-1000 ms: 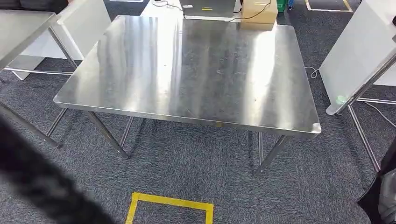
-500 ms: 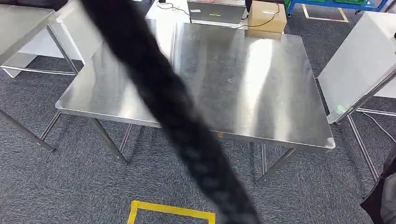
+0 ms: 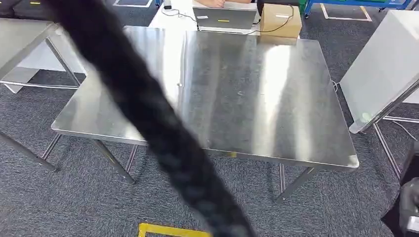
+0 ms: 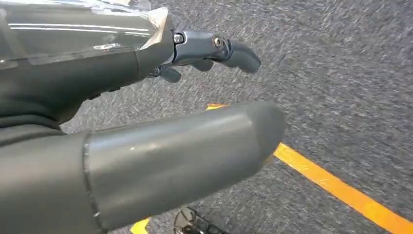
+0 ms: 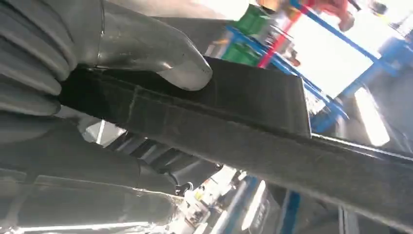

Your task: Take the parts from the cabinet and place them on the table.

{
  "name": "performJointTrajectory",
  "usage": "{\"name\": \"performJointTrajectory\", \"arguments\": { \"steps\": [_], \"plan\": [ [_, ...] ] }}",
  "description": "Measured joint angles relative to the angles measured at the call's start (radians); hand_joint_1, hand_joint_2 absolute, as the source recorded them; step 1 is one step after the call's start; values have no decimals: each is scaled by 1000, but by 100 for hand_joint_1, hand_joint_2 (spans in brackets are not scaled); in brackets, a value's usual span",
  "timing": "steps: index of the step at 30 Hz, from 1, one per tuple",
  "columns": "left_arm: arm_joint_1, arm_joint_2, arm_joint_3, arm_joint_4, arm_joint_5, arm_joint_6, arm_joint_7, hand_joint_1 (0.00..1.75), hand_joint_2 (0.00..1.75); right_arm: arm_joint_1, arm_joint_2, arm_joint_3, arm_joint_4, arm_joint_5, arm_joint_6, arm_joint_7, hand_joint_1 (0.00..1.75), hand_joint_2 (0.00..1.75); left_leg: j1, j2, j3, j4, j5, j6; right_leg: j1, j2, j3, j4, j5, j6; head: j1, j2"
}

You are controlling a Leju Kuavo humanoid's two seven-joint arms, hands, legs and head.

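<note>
gripping a long black strap-like part (image 5: 234, 131), the right robot hand (image 5: 87, 63) presses its thumb on top of it. a dark cable or strap close to the head camera crosses blurred before the steel worktop (image 3: 276, 98). the left robot hand (image 4: 146, 126) holds nothing above carpet, fingers apart.

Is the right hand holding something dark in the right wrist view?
Yes: the right hand grips a long black part, its thumb pressed on the part's flat face.
</note>
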State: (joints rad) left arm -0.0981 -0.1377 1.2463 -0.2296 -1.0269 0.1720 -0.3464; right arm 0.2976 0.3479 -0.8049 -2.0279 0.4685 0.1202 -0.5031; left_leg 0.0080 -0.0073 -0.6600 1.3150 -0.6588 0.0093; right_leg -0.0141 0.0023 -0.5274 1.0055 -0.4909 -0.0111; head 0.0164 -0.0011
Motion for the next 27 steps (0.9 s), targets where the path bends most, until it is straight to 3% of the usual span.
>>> {"name": "performJointTrajectory", "arguments": {
  "steps": [1,2,4,5,6,7,8,9,10,11,12,14,15,16,17,18,19,20,21,22,23,25,26,27],
  "plan": [
    [1,0,0,0,0,0,2,0,0,-1,0,-9,0,27,20,3,152,175,5,0,-12,-11,23,-4,-2,2,6,0,-6,5,0,0],
    [2,0,0,0,-1,0,3,0,0,-3,-1,-20,0,53,35,6,152,175,8,2,-4,-58,69,-9,-4,3,15,0,-13,10,0,0],
    [2,2,-1,0,-2,0,5,0,0,-12,-14,-44,1,104,66,21,152,175,13,5,51,-225,189,-14,-10,4,39,0,-30,23,0,0],
    [6,2,-1,0,-3,0,8,0,0,-21,-30,-58,3,132,89,34,152,175,12,3,62,-254,191,-12,-8,3,35,-2,-37,31,1,0],
    [6,3,-2,1,-7,0,9,0,0,-34,-53,-73,9,158,110,48,152,175,2,7,53,-263,131,-3,-5,4,41,2,-40,38,-8,-1],
    [6,4,-3,1,-9,-3,10,0,0,-47,-79,-86,20,177,127,61,152,175,0,6,60,-263,148,13,-2,4,32,-4,-44,45,-13,0],
    [10,6,-4,0,-8,-4,11,0,0,-58,-109,-98,37,192,142,70,152,175,2,4,61,-272,169,25,-2,4,54,10,-38,56,-11,0],
    [10,7,-6,1,-10,-8,11,0,0,-67,-144,-115,57,202,151,75,152,175,1,4,70,-273,163,34,-1,4,55,14,-34,68,-12,0],
    [9,9,-9,1,-10,-8,10,0,0,-75,-171,-129,73,211,158,83,152,175,2,2,97,-275,166,41,-4,3,57,16,-38,70,-11,0],
    [8,10,-11,1,-11,-9,10,0,0,-82,-190,-139,85,219,164,89,152,175,3,3,104,-283,162,49,-7,2,58,31,-49,70,-11,0],
    [5,12,-12,0,-11,-9,9,0,0,-87,-206,-148,93,227,166,91,152,175,2,2,116,-286,157,56,-6,1,39,71,-68,64,-9,0],
    [4,18,-14,0,-11,-13,9,0,0,-94,-230,-154,107,248,179,98,152,175,-3,1,122,-286,147,63,-3,1,-46,198,-122,56,-11,0],
    [4,18,-15,0,-13,-17,10,0,0,-94,-252,-163,123,264,192,103,152,175,-7,0,124,-285,142,67,-3,1,-96,264,-142,56,-11,0],
    [4,22,-16,0,-13,-18,11,0,0,-98,-272,-171,140,280,198,108,152,175,-10,0,128,-285,137,68,-3,1,-124,290,-142,59,-11,0],
    [3,25,-17,0,-13,-17,13,0,0,-107,-295,-178,165,301,200,114,152,175,-14,-1,136,-285,131,68,-3,1,-130,271,-123,67,-11,0],
    [2,27,-17,0,-13,-18,15,0,0,-117,-313,-181,184,322,197,121,152,175,-16,-1,144,-285,124,68,-2,1,-117,215,-87,77,-11,0],
    [0,28,-17,0,-13,-17,19,0,0,-122,-326,-180,200,342,192,126,152,175,-18,-2,157,-285,117,67,-1,1,-88,128,-34,86,-11,0],
    [-4,29,-18,0,-13,-17,21,0,0,-125,-341,-179,217,363,181,129,152,175,-19,-2,167,-286,108,66,2,0,-60,38,22,87,-11,0],
    [-4,29,-18,1,-13,-17,24,0,0,-131,-354,-175,235,375,173,135,152,175,-18,-1,162,-291,104,63,5,-4,-63,44,17,69,-15,0],
    [-9,35,-19,1,-14,-17,27,0,0,-136,-361,-172,256,384,163,140,152,175,-19,-1,172,-288,102,59,14,-9,-75,27,-17,52,-18,-3],
    [-13,35,-20,1,-14,-17,30,0,0,-139,-376,-169,265,396,157,145,152,175,-19,-1,168,-290,96,51,18,-10,-56,28,4,46,-20,-2],
    [-13,36,-24,1,-14,-14,33,0,0,-142,-399,-158,285,425,138,161,152,175,-20,4,187,-280,98,43,15,-7,-53,21,9,33,-20,-2],
    [-18,38,-26,1,-15,-12,37,0,0,-144,-410,-147,298,449,127,176,152,175,-20,5,175,-262,91,38,-2,-5,-27,11,8,31,-19,-2],
    [-23,36,-28,2,-19,-9,40,0,0,-148,-428,-129,319,490,109,197,152,175,-19,4,160,-226,86,34,-1,-7,-15,8,5,25,-18,-2]
  ]
}}
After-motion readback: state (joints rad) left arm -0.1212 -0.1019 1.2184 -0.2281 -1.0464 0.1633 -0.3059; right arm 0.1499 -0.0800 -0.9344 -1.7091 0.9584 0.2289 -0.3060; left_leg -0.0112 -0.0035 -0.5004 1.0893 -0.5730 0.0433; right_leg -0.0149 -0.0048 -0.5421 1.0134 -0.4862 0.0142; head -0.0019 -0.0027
